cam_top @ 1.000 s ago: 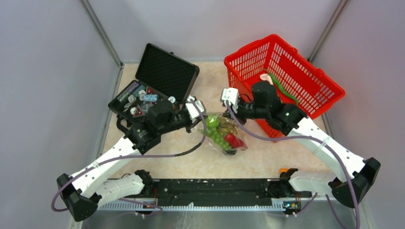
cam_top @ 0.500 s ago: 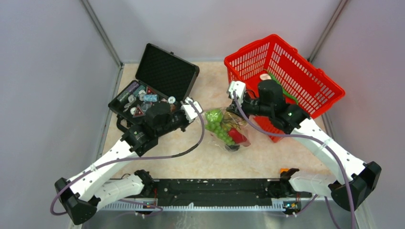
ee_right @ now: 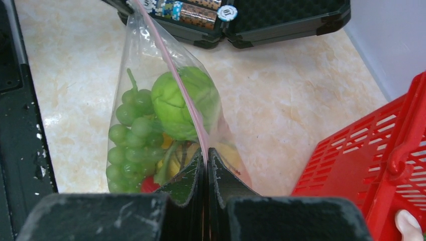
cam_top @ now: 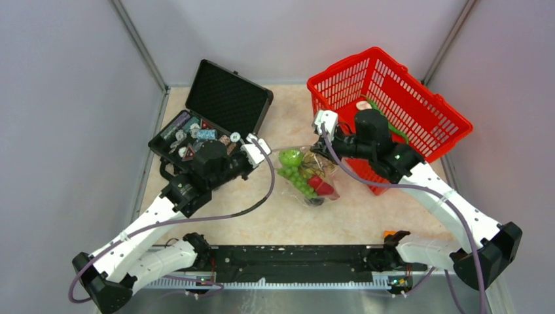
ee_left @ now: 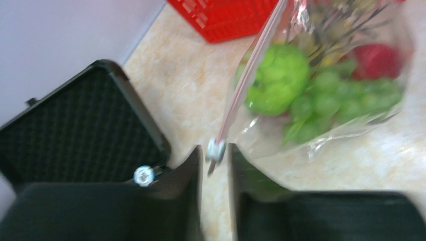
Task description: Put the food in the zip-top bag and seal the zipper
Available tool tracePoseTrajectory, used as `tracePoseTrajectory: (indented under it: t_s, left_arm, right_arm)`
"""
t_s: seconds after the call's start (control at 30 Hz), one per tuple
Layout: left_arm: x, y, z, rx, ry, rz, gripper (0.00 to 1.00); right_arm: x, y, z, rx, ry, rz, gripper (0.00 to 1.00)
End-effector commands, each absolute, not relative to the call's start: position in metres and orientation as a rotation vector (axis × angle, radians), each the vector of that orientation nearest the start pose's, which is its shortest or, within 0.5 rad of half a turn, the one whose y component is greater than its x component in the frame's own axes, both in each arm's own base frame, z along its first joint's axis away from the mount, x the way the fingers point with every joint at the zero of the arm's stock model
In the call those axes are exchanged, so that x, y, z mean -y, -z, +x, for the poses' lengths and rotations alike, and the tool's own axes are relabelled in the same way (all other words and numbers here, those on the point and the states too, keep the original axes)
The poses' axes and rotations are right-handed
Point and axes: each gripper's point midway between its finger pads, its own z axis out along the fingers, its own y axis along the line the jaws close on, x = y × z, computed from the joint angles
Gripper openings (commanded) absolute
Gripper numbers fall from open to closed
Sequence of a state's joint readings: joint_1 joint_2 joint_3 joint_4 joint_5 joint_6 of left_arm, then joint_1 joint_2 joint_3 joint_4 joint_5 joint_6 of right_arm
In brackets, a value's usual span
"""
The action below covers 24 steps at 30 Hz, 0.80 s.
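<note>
Top external: the zip-top bag [cam_top: 327, 171], filled with the food [cam_top: 301, 175], sits on the counter [cam_top: 340, 222] between black case [cam_top: 226, 98] and red basket [cam_top: 393, 78]. Right hand [ee_right: 206, 153] is clenched on one end of the zipper [ee_right: 173, 65]. Left hand [ee_left: 215, 148] has opened around the white slider [ee_left: 216, 151] at the other end.

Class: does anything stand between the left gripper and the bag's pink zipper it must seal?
Nothing visible does. The white slider of the zipper sits between the fingertips of the left gripper, and the food lies inside the bag.
</note>
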<state>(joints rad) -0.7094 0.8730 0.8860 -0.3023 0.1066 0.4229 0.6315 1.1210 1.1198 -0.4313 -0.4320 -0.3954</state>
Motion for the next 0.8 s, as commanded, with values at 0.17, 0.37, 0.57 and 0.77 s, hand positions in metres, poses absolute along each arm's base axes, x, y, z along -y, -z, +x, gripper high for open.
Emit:
tracePoseTrajectory:
  t_s: [0.17, 0.37, 0.57, 0.77]
  left_arm:
    - [0.185, -0.294, 0.264, -1.54, 0.207, 0.823, 0.87]
    - [0.17, -0.321, 0.267, -1.458, 0.23, 0.591, 0.99]
    - [0.147, -0.319, 0.285, -1.499, 0.183, 0.358, 0.99]
    - [0.133, -0.323, 0.29, -1.529, 0.247, 0.167, 0.99]
  right_arm:
    - [-0.258, -0.305, 0.259, -1.491, -0.614, -1.131, 0.0]
    - [-0.262, -0.299, 0.27, -1.513, -0.638, -1.015, 0.0]
    - [-0.263, -0.311, 0.275, -1.462, -0.698, -0.846, 0.0]
    - [-0.272, -0.341, 0.246, -1.342, -0.924, -0.756, 0.0]
